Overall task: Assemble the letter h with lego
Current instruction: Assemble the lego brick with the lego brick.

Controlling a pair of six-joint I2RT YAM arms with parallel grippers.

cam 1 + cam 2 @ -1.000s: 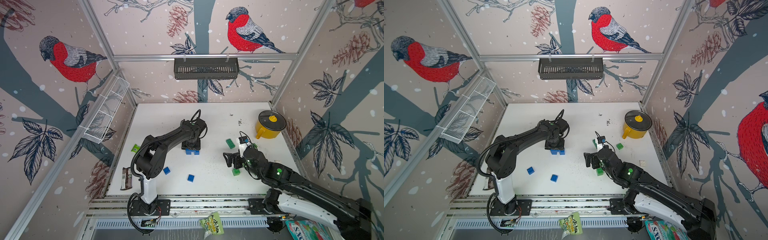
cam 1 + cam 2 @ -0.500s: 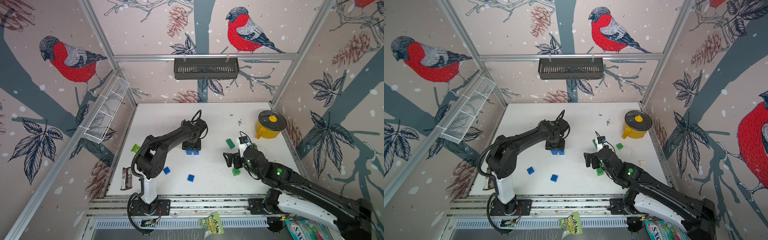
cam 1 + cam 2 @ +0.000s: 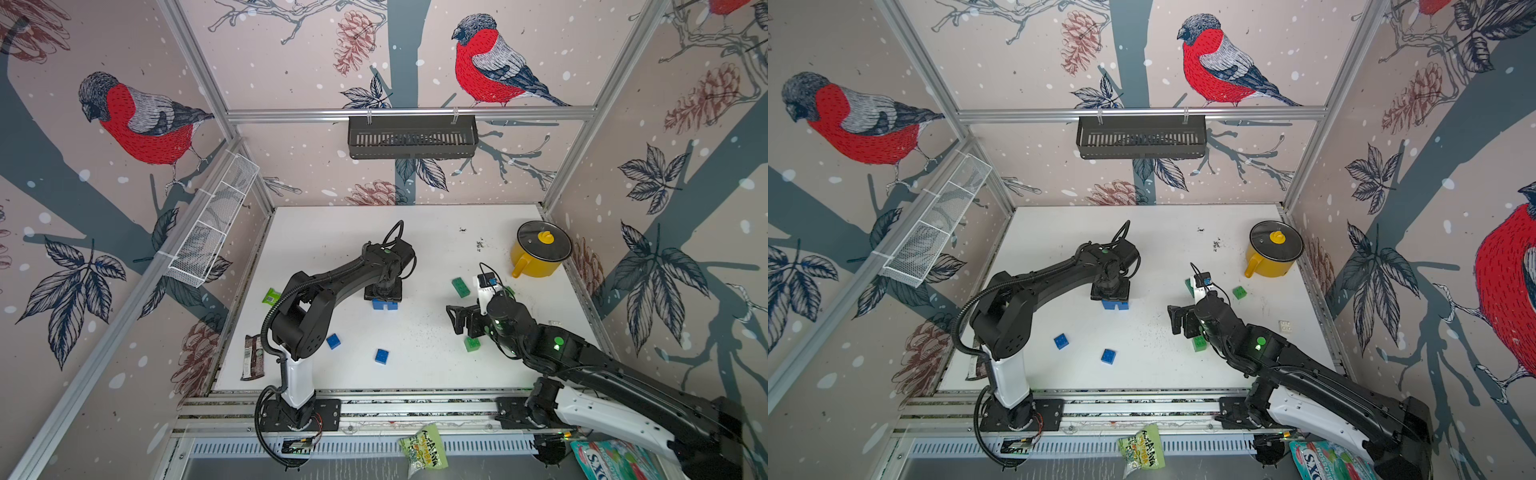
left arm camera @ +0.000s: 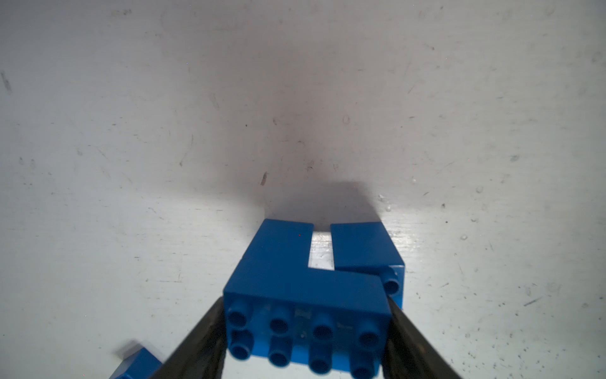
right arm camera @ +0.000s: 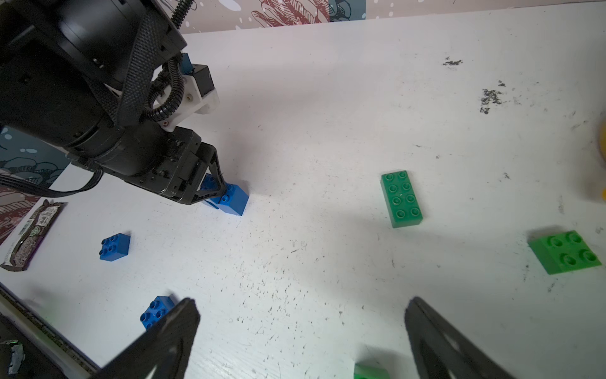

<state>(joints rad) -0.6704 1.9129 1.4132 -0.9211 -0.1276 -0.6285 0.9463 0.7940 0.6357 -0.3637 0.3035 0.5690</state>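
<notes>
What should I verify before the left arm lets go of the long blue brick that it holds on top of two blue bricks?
1. Grip: left gripper shut on the long blue brick: ok.
2. Long brick flush over the first lower blue brick: ok, as far as the left wrist view shows.
3. The second lower blue brick lined up under it: not ok; it sits askew, and a stud shows past the long brick's end.
4. Studs fully pressed in: cannot tell.
5. The right gripper open and apart from these bricks: ok.
6. Spare pieces: two loose blue square bricks lie free: ok.
</notes>
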